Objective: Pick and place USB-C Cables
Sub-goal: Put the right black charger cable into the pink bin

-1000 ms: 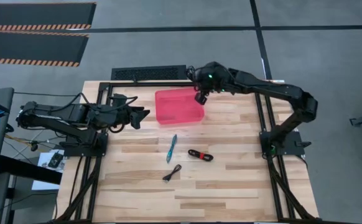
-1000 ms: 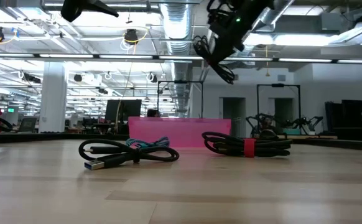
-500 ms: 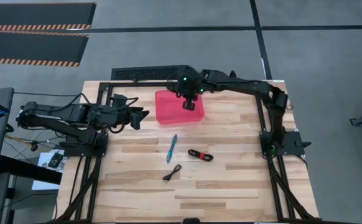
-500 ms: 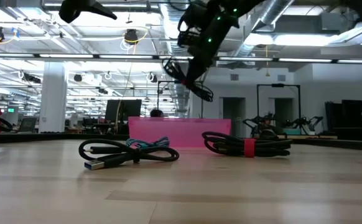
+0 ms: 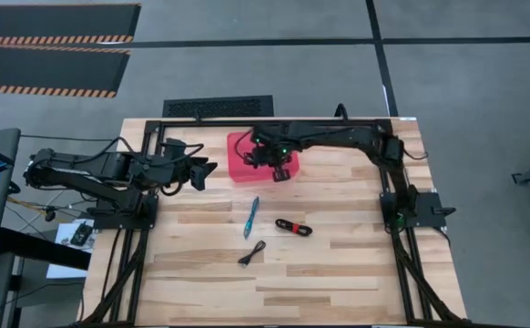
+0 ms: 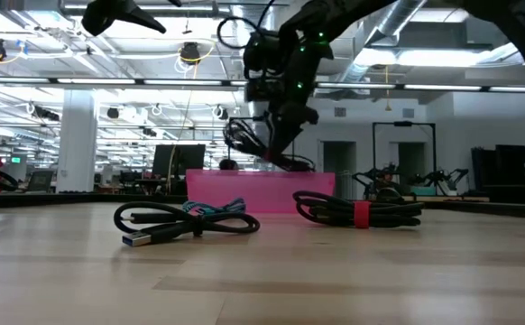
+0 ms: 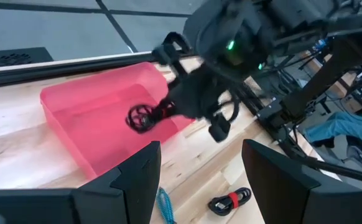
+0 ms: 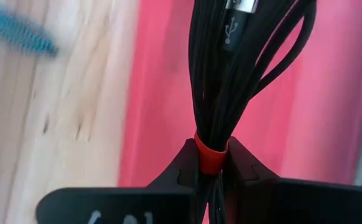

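Observation:
My right gripper (image 5: pixel 275 162) is over the translucent red tray (image 5: pixel 243 162) at the table's far side, shut on a black USB-C cable bundle (image 8: pixel 231 68) tied with a red band. In the low view this bundle (image 6: pixel 255 146) hangs just above the tray's rim (image 6: pixel 244 177). Three more bundles lie on the wood nearer than the tray: light blue (image 5: pixel 251 217), red-and-black (image 5: pixel 293 227) and black (image 5: pixel 252 254). My left gripper (image 5: pixel 201 171) waits open, left of the tray. My right gripper pinches the black bundle between its two fingers at the red band (image 8: pixel 211 157), with the fingers across the strands. It comes slanting down from the table's right side. The bundle's loops (image 7: pixel 145 116) stick out past the fingertips over the tray's inside, lifted off the table.
A black frame (image 5: pixel 329 121) runs along the table's far edge and sides. Bare wood lies open right of the tray and along the near half of the table, apart from the three lying bundles. The right arm (image 5: pixel 356 138) stretches across the far right part.
My right gripper has carried the black bundle from the tray's far right corner leftward and down, over the tray's middle. The bundle now hangs close above the tray rim, where it hung high before. The left arm and the three lying cables have kept still.

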Robot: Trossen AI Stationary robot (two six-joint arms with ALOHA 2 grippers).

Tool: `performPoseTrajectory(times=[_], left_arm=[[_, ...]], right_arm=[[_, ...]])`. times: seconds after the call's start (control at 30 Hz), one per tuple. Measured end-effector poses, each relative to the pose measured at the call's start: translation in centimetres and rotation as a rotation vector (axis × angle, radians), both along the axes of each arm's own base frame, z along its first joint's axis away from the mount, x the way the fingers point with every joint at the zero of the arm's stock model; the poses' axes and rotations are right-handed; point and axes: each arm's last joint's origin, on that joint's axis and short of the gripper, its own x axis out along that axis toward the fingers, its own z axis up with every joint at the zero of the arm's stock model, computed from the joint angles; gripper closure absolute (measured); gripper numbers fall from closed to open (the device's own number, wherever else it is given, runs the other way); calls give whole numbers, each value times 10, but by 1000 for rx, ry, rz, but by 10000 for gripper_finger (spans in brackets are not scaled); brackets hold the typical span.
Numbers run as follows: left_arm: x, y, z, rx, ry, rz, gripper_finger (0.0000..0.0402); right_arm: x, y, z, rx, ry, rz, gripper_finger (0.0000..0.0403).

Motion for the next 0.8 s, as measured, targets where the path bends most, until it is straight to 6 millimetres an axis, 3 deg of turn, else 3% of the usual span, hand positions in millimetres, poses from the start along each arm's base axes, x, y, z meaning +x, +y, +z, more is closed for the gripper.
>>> performPoseTrajectory(times=[0.8], left_arm=[[-1, 0, -2, 5, 23, 11, 187]], right_arm=[[9, -9, -64, 56, 160, -21, 357]])
